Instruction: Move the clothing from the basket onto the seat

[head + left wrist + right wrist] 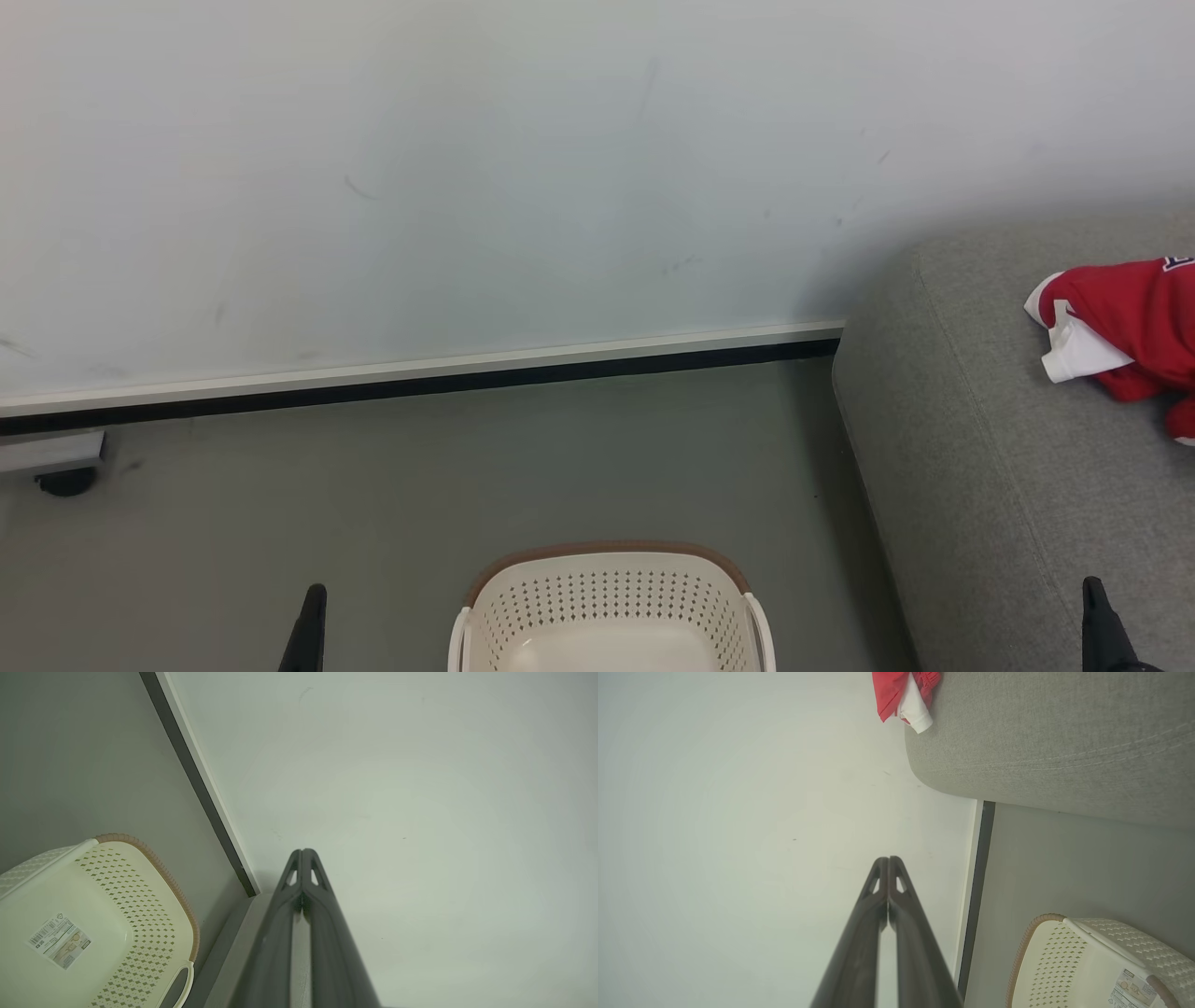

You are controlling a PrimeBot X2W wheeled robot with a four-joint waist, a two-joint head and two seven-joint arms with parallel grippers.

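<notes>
Plain indoor room, domestic in its furnishing. Evidence: a bare, scuffed pale wall (467, 168) beyond both grippers; grey floor (233, 504) edged with dark skirting (420, 385); laundry basket (611, 597) standing between the left gripper (316, 593) and right gripper (1092, 588); upholstered grey seat (980, 448) beside the right gripper, red clothing (1130, 317) lying on it.

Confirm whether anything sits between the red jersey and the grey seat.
Nothing visible does. The clothing lies directly on the seat, touching its top. The part of the basket in view holds no fabric. The left gripper and right gripper are shut, apart from the clothing.
</notes>
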